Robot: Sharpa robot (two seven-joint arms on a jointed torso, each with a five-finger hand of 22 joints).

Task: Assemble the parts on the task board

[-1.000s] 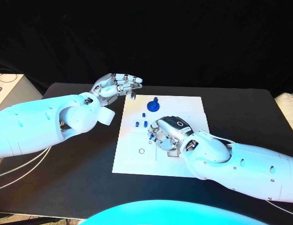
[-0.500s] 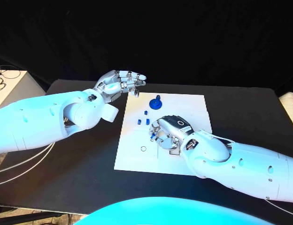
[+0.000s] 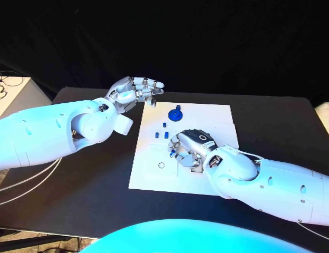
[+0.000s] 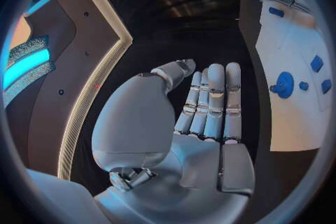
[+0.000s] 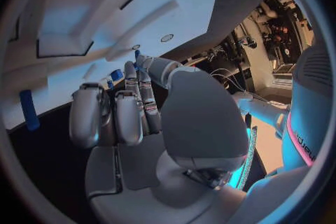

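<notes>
Currently the left hand (image 3: 136, 90) hovers empty, fingers apart, off the task board's (image 3: 210, 118) far-left corner. Right hand (image 3: 190, 149) hovers fingers-down mid-board beside small blue parts (image 3: 163, 134); grip indeterminate.

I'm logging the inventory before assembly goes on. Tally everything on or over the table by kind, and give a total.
task board: 1
large round blue part: 1
small blue parts: 5 in sight; more may lie hidden under the right hand
hands: 2, the right hand and the left hand
Total: 9
</notes>
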